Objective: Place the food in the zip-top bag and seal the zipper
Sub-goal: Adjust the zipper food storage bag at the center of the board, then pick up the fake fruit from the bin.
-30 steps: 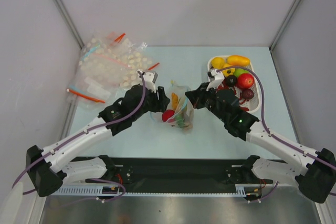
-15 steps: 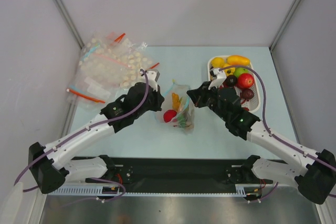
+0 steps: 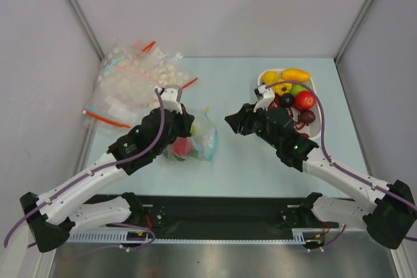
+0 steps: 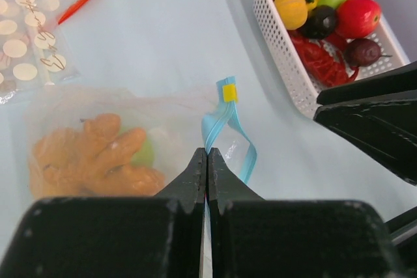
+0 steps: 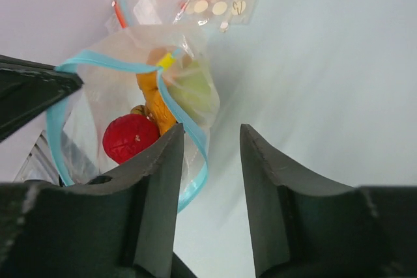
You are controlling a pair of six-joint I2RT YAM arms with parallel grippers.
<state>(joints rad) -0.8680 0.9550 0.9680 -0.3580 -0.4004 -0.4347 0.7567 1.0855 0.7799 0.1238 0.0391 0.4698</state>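
Observation:
The clear zip-top bag (image 3: 203, 136) lies left of the table's middle. Inside it are a red piece (image 5: 130, 138), an orange knobbly piece (image 4: 98, 154) and a green piece (image 4: 144, 153) of food. My left gripper (image 4: 207, 155) is shut on the light blue zipper (image 4: 228, 112) at the bag's mouth, which gapes in a loop. In the top view the left gripper (image 3: 187, 127) sits over the bag. My right gripper (image 5: 210, 136) stands open just right of the mouth, holding nothing, and appears in the top view as the right gripper (image 3: 229, 122). More food (image 3: 294, 89) fills the white tray (image 3: 258, 86).
A heap of other clear bags (image 3: 137, 83) with red strips lies at the back left, seen also in the left wrist view as the heap (image 4: 32, 30). The tray (image 4: 280, 56) stands at the back right, behind my right arm. Grey walls close in both sides.
My left gripper has shut on the zipper strip and drawn the bag to the left. My right gripper has opened, let go of the bag and stays to its right.

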